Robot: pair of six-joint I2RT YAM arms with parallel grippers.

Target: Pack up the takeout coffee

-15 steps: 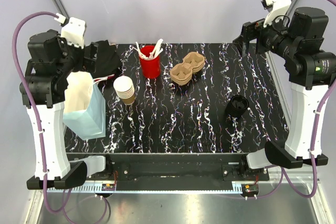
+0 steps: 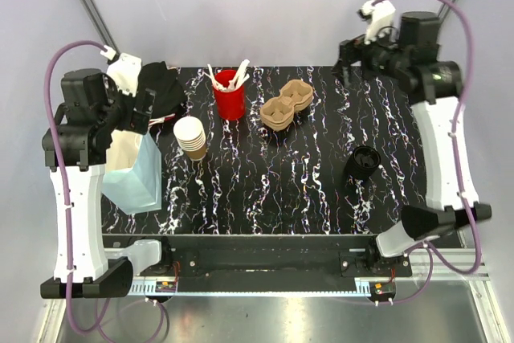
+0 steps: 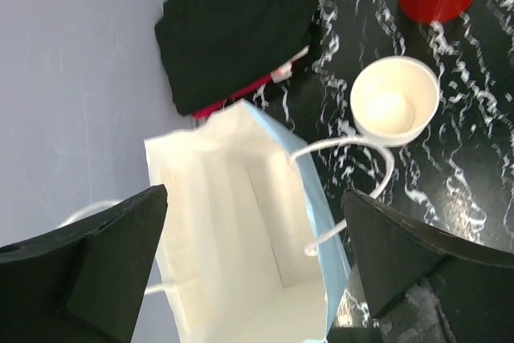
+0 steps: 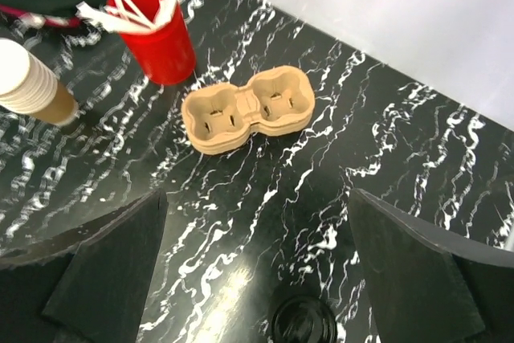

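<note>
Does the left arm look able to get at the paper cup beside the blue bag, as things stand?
Probably yes. The left gripper is open above the blue bag, and the paper cup stands right beside the bag with nothing over it. Only the bag's handle loops close.

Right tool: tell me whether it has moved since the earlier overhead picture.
Yes. The right tool has shifted left along the far edge of the table, closer to the pulp cup carrier.

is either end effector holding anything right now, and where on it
Nothing is held. The left end effector stands open above the blue bag, the right end effector open above the table; the paper cup sits untouched.
</note>
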